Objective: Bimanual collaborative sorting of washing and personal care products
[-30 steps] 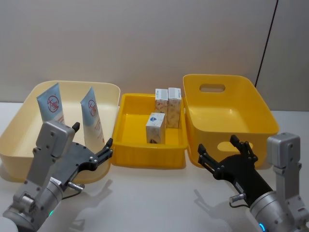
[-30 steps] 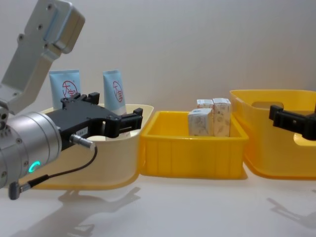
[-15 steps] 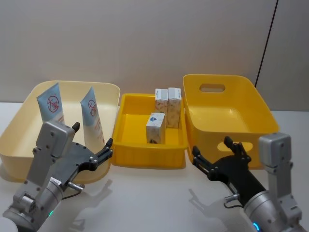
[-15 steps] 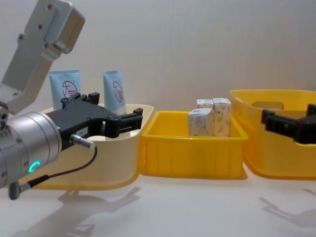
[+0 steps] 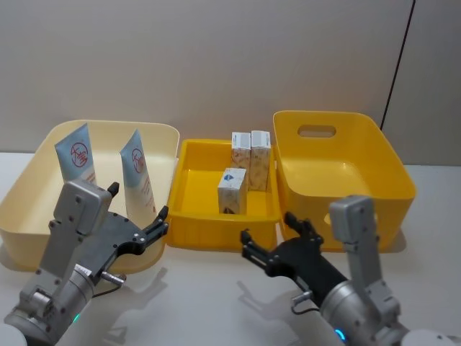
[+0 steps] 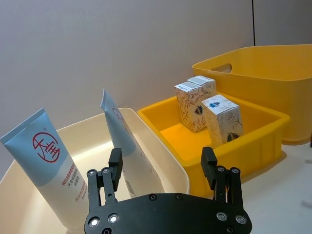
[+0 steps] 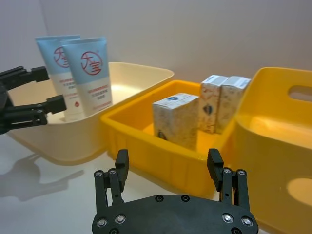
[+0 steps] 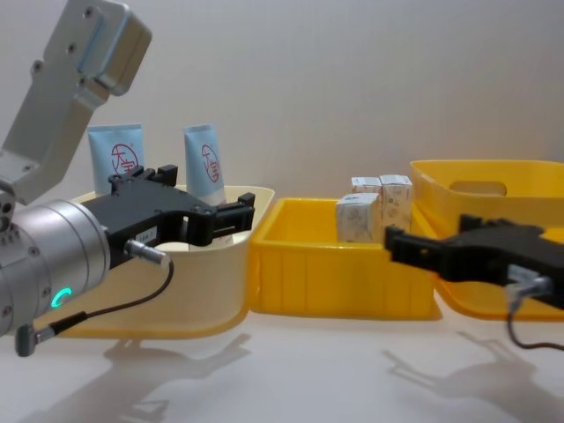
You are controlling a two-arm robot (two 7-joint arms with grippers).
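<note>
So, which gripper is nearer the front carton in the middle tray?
Right. The right gripper hangs before the middle tray, facing the front carton; the left gripper is over at the cream bin.

I see a plain grey-beige matte wall [image 5: 216, 58] behind a smooth white tabletop [image 5: 202, 295]. 1 thin dark line [image 5: 397, 65] runs down it at right.

1. The left gripper [image 5: 138, 203]: black fingers [image 6: 115, 162], silver screws [image 6: 153, 197], silver-grey round wrist [image 8: 53, 256].
2. Boxy grey housing [image 8: 88, 44] at its 11 o'clock; thin black cable [image 8: 132, 302] at 5 o'clock.
3. The right gripper [image 5: 268, 232] seems built alike.
</note>
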